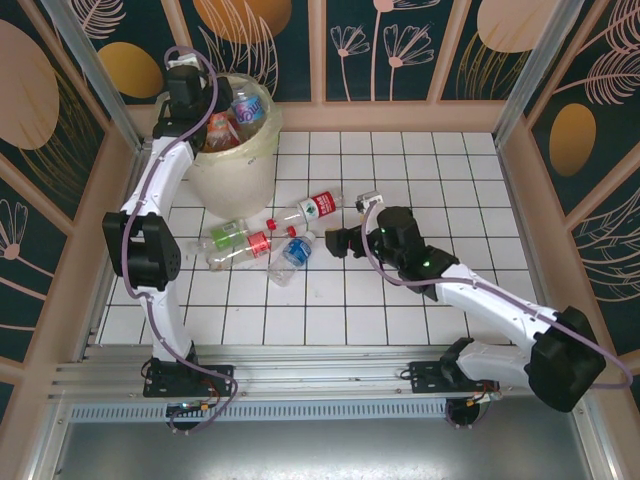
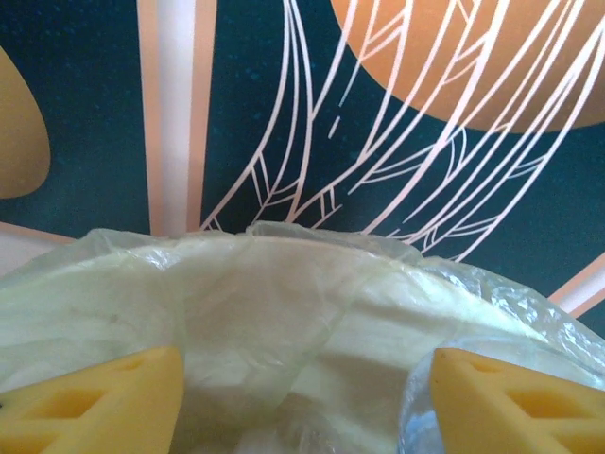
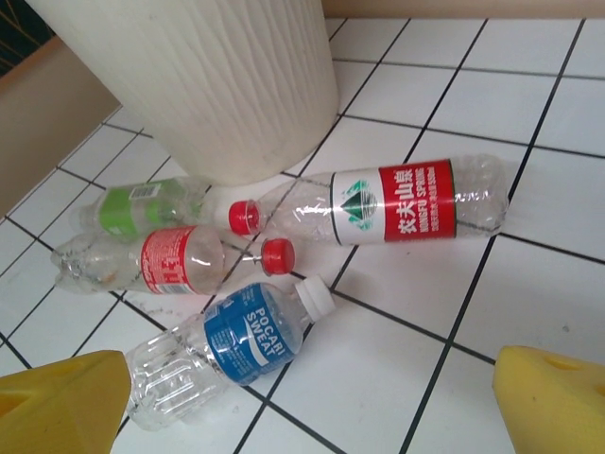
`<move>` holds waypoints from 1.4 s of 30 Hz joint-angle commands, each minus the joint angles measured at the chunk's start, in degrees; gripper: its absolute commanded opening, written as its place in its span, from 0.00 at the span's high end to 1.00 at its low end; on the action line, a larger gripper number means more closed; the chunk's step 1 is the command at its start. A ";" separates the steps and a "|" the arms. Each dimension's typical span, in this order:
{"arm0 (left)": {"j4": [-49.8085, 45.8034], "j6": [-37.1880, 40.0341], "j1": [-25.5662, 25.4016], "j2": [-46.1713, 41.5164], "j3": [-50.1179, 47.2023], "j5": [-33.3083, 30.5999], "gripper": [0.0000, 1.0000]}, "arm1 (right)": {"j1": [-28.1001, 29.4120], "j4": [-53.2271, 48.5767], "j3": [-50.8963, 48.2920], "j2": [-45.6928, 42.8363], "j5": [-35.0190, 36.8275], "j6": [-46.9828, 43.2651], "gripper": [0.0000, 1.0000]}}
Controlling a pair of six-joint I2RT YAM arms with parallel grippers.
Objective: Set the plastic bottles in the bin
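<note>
The cream-white bin stands at the back left, lined with a pale bag, and bottles lie inside it. My left gripper hangs over the bin's left rim. Its yellow fingers are spread apart around the left gripper, open with nothing between them. On the tiles lie a long red-label bottle, a green-label bottle, a small red-label bottle and a blue Pocari Sweat bottle. My right gripper hovers open just right of the blue bottle, holding nothing.
The ribbed bin wall rises just behind the loose bottles. Patterned dark panels wall the cell at the back and sides. White tiles stretch bare to the right of the bottles.
</note>
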 commanded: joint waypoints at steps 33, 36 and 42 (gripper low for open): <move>-10.96 9.26 -10.09 -40.58 -38.37 29.26 0.02 | -0.77 -12.18 5.58 -3.08 -13.64 3.65 0.01; -12.44 8.89 -12.98 -41.06 -42.37 28.64 0.03 | -0.93 -12.61 4.77 -3.92 -13.35 4.51 0.01; -17.45 8.58 -18.26 -39.03 -46.72 23.37 0.04 | -1.82 -11.99 2.70 -6.36 -9.33 6.54 0.02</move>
